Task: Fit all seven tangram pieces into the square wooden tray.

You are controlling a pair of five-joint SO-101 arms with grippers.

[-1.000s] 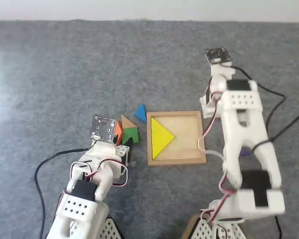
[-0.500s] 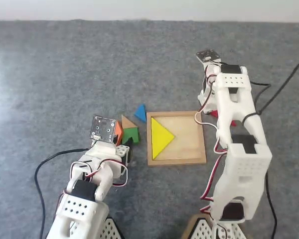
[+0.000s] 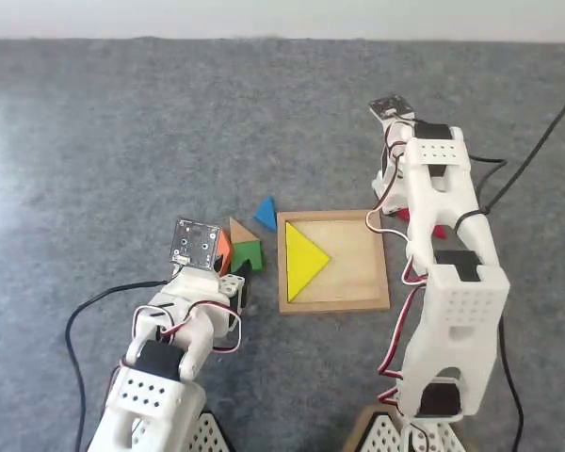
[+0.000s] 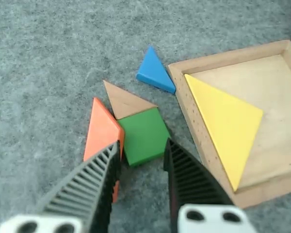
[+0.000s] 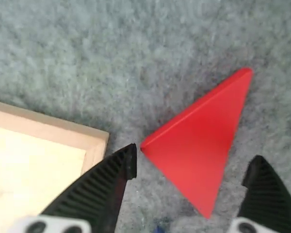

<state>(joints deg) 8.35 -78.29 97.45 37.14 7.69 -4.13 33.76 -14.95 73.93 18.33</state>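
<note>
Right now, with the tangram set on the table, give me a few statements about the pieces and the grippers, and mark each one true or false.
1. The yellow triangle lies inside the wooden tray. True.
2. The red triangle is already in the tray. False: it lies on the grey table just outside a tray corner, between the open fingers of the right gripper.
3. The blue triangle lies on the table outside the tray, close to its rim. True.
4. The left gripper is at the blue triangle. False: it is open at the green square, which lies next to the orange piece.
</note>
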